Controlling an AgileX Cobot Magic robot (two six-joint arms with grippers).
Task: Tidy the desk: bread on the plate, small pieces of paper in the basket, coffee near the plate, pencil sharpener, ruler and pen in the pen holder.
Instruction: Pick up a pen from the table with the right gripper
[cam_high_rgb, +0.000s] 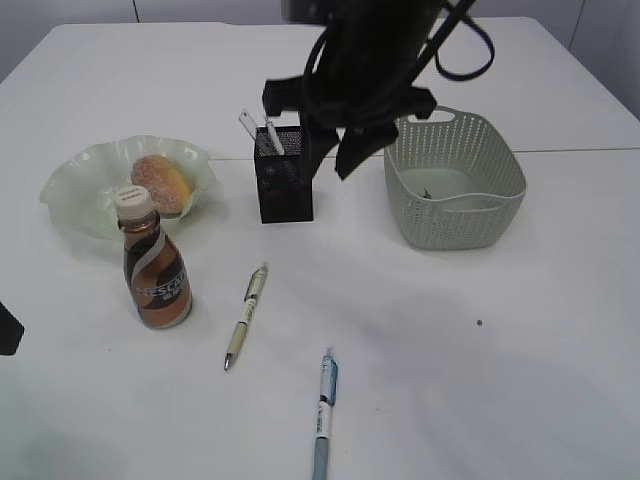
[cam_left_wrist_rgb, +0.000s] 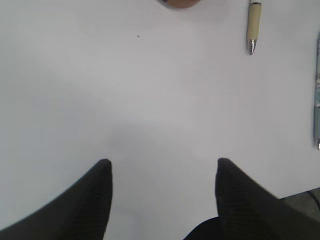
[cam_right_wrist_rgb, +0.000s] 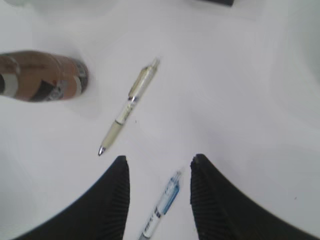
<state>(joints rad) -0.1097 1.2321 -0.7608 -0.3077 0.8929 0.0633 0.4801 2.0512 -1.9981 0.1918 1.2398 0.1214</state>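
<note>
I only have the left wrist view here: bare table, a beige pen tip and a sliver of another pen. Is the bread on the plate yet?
Observer: Yes, the bread lies in the green plate.
Operator: And the coffee?
Observer: The coffee bottle stands upright just in front of the plate.
Operator: Is anything in the pen holder?
Observer: The clear ruler sticks out of the pen holder; the beige pen and the blue pen lie on the table.
Operator: Right gripper?
Observer: The right gripper is open and empty above the blue pen.
</note>
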